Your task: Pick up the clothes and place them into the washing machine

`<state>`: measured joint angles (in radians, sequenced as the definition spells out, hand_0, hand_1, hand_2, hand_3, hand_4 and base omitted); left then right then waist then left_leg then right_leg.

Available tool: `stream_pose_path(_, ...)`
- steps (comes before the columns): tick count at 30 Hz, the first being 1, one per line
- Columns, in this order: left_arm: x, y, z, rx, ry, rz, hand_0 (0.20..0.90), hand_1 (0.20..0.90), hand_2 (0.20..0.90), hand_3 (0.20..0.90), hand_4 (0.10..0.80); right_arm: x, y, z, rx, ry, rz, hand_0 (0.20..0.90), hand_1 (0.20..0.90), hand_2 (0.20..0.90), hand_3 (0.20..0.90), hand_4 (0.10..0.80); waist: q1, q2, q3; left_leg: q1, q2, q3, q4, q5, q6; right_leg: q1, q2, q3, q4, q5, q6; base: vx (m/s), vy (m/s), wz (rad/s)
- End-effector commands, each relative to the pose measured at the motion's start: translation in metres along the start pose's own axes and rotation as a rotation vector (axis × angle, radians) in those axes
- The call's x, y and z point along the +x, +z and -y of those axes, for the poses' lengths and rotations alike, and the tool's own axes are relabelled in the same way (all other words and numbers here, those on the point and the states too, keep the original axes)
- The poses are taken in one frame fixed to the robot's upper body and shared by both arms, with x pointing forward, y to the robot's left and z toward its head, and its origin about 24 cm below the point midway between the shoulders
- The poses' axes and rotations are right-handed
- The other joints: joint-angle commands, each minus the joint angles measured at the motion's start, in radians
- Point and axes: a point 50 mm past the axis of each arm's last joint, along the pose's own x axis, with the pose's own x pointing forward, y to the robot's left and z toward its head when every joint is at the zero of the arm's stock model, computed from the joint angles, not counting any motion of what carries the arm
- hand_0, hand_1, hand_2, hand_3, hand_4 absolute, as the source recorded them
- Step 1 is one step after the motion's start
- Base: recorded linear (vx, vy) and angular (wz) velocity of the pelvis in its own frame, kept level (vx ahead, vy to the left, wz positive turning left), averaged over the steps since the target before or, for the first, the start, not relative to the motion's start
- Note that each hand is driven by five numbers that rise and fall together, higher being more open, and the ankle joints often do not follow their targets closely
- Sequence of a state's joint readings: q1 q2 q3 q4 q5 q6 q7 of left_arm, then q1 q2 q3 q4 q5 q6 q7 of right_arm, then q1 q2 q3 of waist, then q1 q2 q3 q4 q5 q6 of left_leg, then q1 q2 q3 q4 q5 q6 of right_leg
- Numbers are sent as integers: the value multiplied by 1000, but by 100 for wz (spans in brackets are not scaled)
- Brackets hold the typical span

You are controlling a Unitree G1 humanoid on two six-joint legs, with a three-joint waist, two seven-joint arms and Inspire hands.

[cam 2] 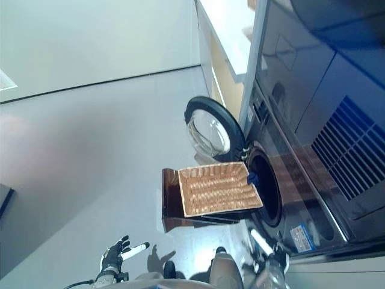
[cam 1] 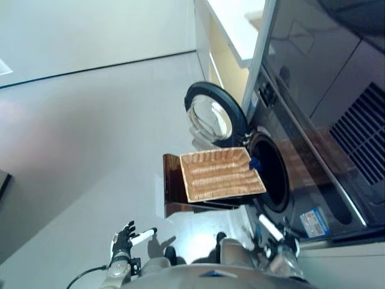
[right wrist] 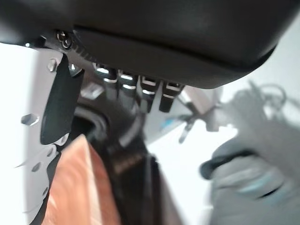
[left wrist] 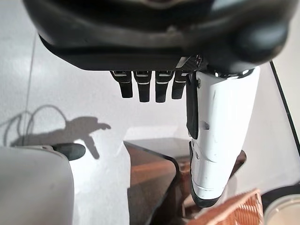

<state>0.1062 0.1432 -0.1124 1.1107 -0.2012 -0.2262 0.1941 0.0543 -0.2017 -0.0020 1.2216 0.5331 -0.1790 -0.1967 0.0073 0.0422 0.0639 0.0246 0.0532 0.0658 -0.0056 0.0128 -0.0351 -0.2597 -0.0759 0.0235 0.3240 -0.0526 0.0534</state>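
**Basket emptied, blue cloth at the drum mouth, both hands free**

A front-loading washing machine [cam 1: 301, 174] is seen on the right of the scene, its round door [cam 1: 212, 117] swung open toward the far left. Just in front of the drum opening a shallow wicker basket [cam 1: 219, 174] is set on a dark brown stool [cam 1: 174, 186]; the basket's woven floor is bare. A small piece of blue clothing [cam 1: 254, 163] is visible at the basket's far right corner, right at the rim of the dark drum opening; whether it lies wholly inside the drum cannot be told.

The left hand [cam 1: 124, 239] is held low at the near left above the grey floor [cam 1: 90, 132], well apart from the stool, with fingers spread and straight and the white-covered thumb stretched out; nothing is held in it. The right hand [cam 1: 272, 232] is shown at the near right, close to the machine's front. In its wrist view the fingers [right wrist: 140, 89] are seen extended with nothing between them and the thumb.
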Motion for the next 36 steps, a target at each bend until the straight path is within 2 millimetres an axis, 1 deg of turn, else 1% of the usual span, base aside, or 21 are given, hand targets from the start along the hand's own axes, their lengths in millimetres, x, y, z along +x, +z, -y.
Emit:
stream_pose_path(1,7,13,-24,39,51,44,900,900,900,900,800,3,18,-11,-380,46,94,900,900,900,900,800,-17,-41,0,17,-50,3,21,-48,-18,182,-37,16,-348,154,63,-44,55,-16)
stream_pose_path(2,6,7,-26,51,56,19,900,900,900,900,800,3,14,-7,-481,40,82,900,900,900,900,800,-19,-48,-4,27,-50,4,14,-49,-14,187,-35,18,-348,155,67,-32,39,-20)
stream_pose_path(4,6,5,-26,66,50,9,900,900,900,900,800,3,8,-3,-554,38,63,900,900,900,900,800,-21,-54,-10,37,-52,4,11,-51,-11,192,-34,20,-347,156,69,-36,47,-14)
stream_pose_path(5,5,-3,-28,80,47,-39,900,900,900,900,800,0,-8,5,-619,36,7,900,900,900,900,800,-28,-65,-16,52,-55,10,12,-59,-1,202,-31,28,-339,155,72,-40,74,-9)
stream_pose_path(10,3,-10,-30,96,26,-77,900,900,900,900,800,-6,-37,27,-615,-10,-133,900,900,900,900,800,-43,-80,-30,83,-73,23,19,-81,27,213,-35,57,-319,159,90,-53,103,-11)
stream_pose_path(12,5,-7,-29,103,20,-63,900,900,900,900,800,-6,-37,28,-595,-12,-137,900,900,900,900,800,-57,-82,-20,87,-98,35,9,-80,47,184,-46,87,-296,187,117,-127,161,-22)
stream_pose_path(13,5,-7,-29,103,20,-63,900,900,900,900,800,-6,-37,28,-595,-12,-137,900,900,900,900,800,-56,-82,-20,88,-98,36,8,-80,47,184,-46,88,-295,187,118,-80,95,-40)
stream_pose_path(16,8,6,-29,150,-6,-13,900,900,900,900,800,-6,-38,23,-630,37,-136,900,900,900,900,800,-70,-94,12,82,-120,45,-18,-59,57,132,-63,124,-288,238,150,-172,120,-50)
stream_pose_path(18,9,8,-30,161,-6,-3,900,900,900,900,800,-6,-36,21,-639,39,-129,900,900,900,900,800,-65,-97,19,78,-123,51,-20,-57,60,118,-68,123,-290,247,155,-115,51,-33)
stream_pose_path(19,9,8,-29,172,-17,4,900,900,900,900,800,-5,-34,20,-640,38,-124,900,900,900,900,800,-58,-98,30,73,-123,62,-22,-54,59,98,-79,96,-289,255,159,-125,33,-40)
stream_pose_path(20,10,12,-28,180,-25,17,900,900,900,900,800,-4,-31,18,-649,37,-115,900,900,900,900,800,-38,-90,41,75,-114,81,-26,-56,56,81,-108,12,-283,249,157,-208,64,-77)
stream_pose_path(21,11,19,-25,190,-45,45,900,900,900,900,800,-2,-23,14,-689,37,-84,900,900,900,900,800,-12,-73,48,74,-94,105,-26,-52,52,80,-170,-163,-245,214,133,-142,41,-112)
stream_pose_path(22,11,19,-24,190,-45,45,900,900,900,900,800,-2,-23,14,-689,37,-84,900,900,900,900,800,-15,-72,50,75,-94,102,-26,-52,51,82,-170,-166,-243,212,133,-168,54,-116)
stream_pose_path(23,14,26,-22,194,-68,51,900,900,900,900,800,-1,-18,9,-699,60,-71,900,900,900,900,800,-16,-61,52,73,-80,105,-18,-41,57,119,-167,-164,-137,155,116,-89,23,-79)
stream_pose_path(24,14,26,-22,194,-67,51,900,900,900,900,800,-1,-18,8,-698,60,-71,900,900,900,900,800,-15,-62,50,69,-81,105,-18,-40,57,115,-167,-163,-138,157,116,-184,29,-39)
stream_pose_path(25,15,30,-21,193,-81,54,900,900,900,900,800,-1,-20,8,-689,75,-81,900,900,900,900,800,-17,-58,43,66,-74,102,-13,-37,65,144,-141,-122,-60,111,103,-122,7,-12)
stream_pose_path(27,15,28,-19,214,-103,37,900,900,900,900,800,-3,-26,9,-692,82,-107,900,900,900,900,800,-14,-62,19,51,-74,106,-6,-35,67,191,-123,-108,-51,74,96,-78,-18,-2)
stream_pose_path(31,12,16,-11,244,-149,-3,900,900,900,900,800,-6,-38,11,-730,97,-161,900,900,900,900,800,16,-83,-29,32,-87,143,3,-48,58,297,-164,-157,-238,93,120,-22,-75,1)
stream_pose_path(32,12,16,-11,244,-149,-3,900,900,900,900,800,-6,-38,11,-730,97,-161,900,900,900,900,800,16,-83,-29,33,-87,143,3,-48,58,297,-164,-157,-238,93,120,-35,-188,-21)
stream_pose_path(33,9,6,-7,243,-158,-36,900,900,900,900,800,-6,-39,9,-756,109,-173,900,900,900,900,800,25,-85,-56,21,-65,162,9,-40,46,312,-152,-109,-307,102,127,-20,-183,-28)
stream_pose_path(36,6,0,-3,251,-181,-55,900,900,900,900,800,-7,-41,12,-764,108,-183,900,900,900,900,800,23,-84,-60,29,-53,158,-1,-31,38,310,-136,-102,-295,90,119,-3,-99,-18)
